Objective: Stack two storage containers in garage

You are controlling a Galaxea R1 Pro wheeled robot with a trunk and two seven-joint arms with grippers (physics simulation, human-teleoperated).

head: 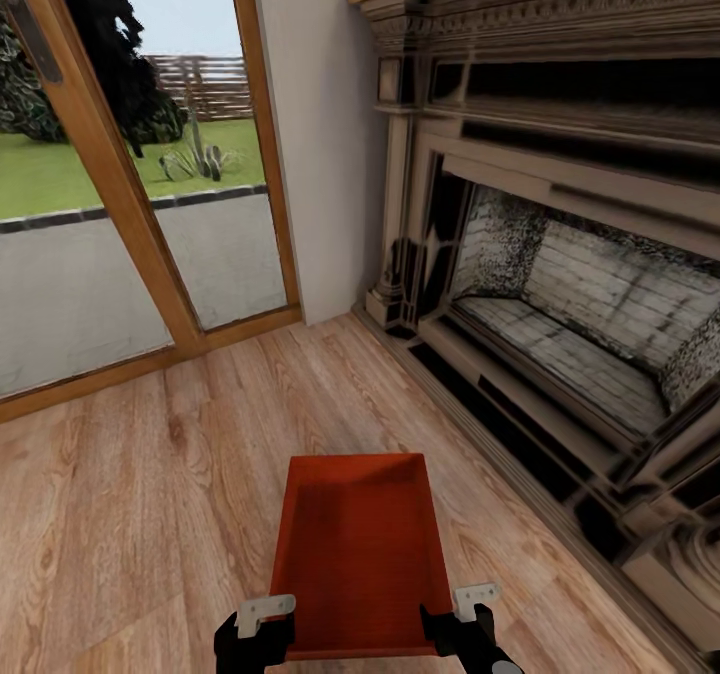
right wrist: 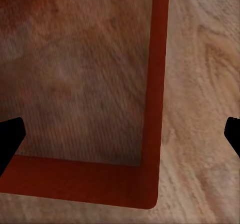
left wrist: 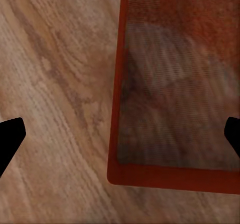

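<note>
We've got one bin (head: 358, 554) sitting on the wood floor (head: 150, 514) by the fireplace (head: 560, 284), left gripper (head: 262, 626) and right gripper (head: 468, 614) both spread wide over its near corners, so we'd straddle each side wall evenly before squeezing.

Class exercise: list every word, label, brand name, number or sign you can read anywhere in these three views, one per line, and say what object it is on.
None: no readable text in any view.
The storage container is plain orange-red, unlabelled.
The fireplace, glass doors and wood floor carry no lettering.
</note>
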